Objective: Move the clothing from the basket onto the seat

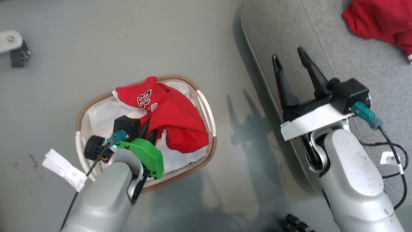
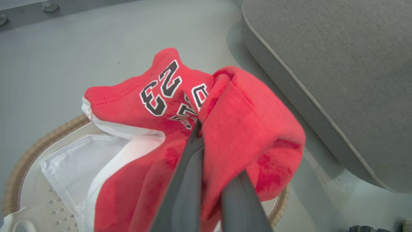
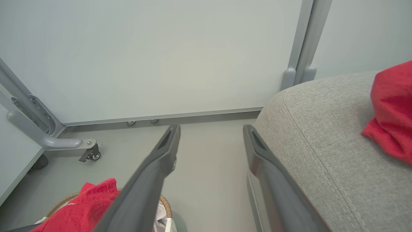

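1. Nearest, the left hand (image 1: 151, 129) is reaching down into the basket (image 1: 210, 129) from its near rim. Its two dark fingers are pinching shut on a fold of the red shirt (image 1: 173, 112). In the left wrist view the cloth is bunching around the fingers (image 2: 190, 161), with the fold trapped between them.
2. The shirt is lying mostly inside the basket, draping over the white liner (image 1: 99, 116) and heaping above the rim, with its number print facing up. Gripping a middle fold is, I judge, meant to bring the whole piece up in one lift rather than dragging a corner.
3. The basket is sitting on the grey floor (image 1: 96, 48), close beside the seat (image 1: 322, 32), so the carry across is looking short.
4. The right hand (image 1: 289, 62) is hovering over the seat's near edge, fingers spread wide and holding nothing. It is probably waiting clear of the left arm's path.
5. Farthest, a second red garment (image 1: 379, 19) is lying on the seat, well apart from the basket. Part of the job is looking done. I cannot tell whether anything is hiding under the shirt.
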Controlling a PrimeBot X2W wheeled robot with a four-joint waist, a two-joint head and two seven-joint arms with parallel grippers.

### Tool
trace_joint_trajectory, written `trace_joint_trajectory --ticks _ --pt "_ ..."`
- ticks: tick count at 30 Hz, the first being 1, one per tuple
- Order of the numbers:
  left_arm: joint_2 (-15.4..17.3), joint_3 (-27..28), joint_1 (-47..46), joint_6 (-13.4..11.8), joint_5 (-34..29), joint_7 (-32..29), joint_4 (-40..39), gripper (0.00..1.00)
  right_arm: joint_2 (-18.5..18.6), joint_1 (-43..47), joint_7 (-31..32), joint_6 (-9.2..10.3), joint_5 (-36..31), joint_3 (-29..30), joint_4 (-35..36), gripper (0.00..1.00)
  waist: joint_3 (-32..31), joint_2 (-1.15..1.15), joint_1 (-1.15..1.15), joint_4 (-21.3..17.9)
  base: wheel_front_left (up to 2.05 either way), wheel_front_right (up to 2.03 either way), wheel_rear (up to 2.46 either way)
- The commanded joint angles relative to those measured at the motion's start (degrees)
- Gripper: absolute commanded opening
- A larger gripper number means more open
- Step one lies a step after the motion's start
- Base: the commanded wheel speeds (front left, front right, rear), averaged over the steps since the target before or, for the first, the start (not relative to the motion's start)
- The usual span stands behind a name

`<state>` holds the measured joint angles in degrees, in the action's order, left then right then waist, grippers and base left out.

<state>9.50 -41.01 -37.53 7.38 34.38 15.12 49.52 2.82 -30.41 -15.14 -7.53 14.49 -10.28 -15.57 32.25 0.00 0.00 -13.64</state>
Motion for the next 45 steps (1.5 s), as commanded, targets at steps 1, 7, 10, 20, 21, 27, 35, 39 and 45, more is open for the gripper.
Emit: trace_joint_trajectory --ticks 1,7,10,20,21,27,35,39,45 --pt "-0.6 1.27 2.16 0.05 -1.32 0.03 -0.9 0.0 0.23 1.73 -0.01 0.08 -0.75 0.24 -0.73 1.0 -7.18 0.0 0.0 3.06 0.0 0.0 0.0" --pt "-2.6 6.53 7.01 0.12 -5.38 0.03 -5.0 0.0 0.24 5.21 -0.01 0.08 -1.79 1.31 -2.52 1.0 -13.76 0.0 0.0 5.36 0.0 0.0 0.0" --pt "-3.04 8.54 8.94 0.15 -7.0 0.03 -7.39 0.0 0.24 7.14 -0.01 0.08 -1.79 1.56 -3.21 1.0 -16.79 0.0 0.0 6.27 0.0 0.0 0.0" --pt "-4.01 12.39 13.38 0.17 -10.05 0.04 -15.85 0.0 0.24 13.75 -0.01 0.08 -1.55 2.52 -4.89 1.0 -25.52 0.0 0.0 8.59 0.0 0.0 0.0" --pt "-4.19 12.87 13.97 0.17 -10.31 0.04 -16.67 0.0 0.23 14.53 -0.01 0.08 -1.61 2.43 -5.09 1.0 -26.53 0.0 0.0 8.78 0.0 0.0 0.0" --pt "-4.9 14.62 17.31 0.18 -11.07 0.04 -19.83 0.0 0.24 18.92 -0.01 0.08 -2.31 1.94 -5.89 1.0 -30.94 0.0 0.0 9.82 0.0 0.0 0.0" --pt "-5.56 17.37 19.11 0.18 -11.82 0.04 -23.95 0.0 0.24 21.91 -0.01 0.08 -2.01 2.07 -6.17 1.0 -32.97 0.0 0.0 10.76 0.0 0.0 0.0" --pt "-5.63 18.17 19.39 0.18 -12.13 0.04 -24.64 0.0 0.23 22.2 -0.01 0.08 -2.02 1.13 -6.32 1.0 -32.97 0.0 0.0 10.74 0.0 0.0 0.0" --pt "-5.85 18.21 19.3 0.18 -12.38 0.04 -25.76 0.0 0.2 20.85 -0.01 0.08 -3.9 -4.19 -5.11 1.0 -32.44 0.0 0.0 10.61 0.0 0.0 0.0"
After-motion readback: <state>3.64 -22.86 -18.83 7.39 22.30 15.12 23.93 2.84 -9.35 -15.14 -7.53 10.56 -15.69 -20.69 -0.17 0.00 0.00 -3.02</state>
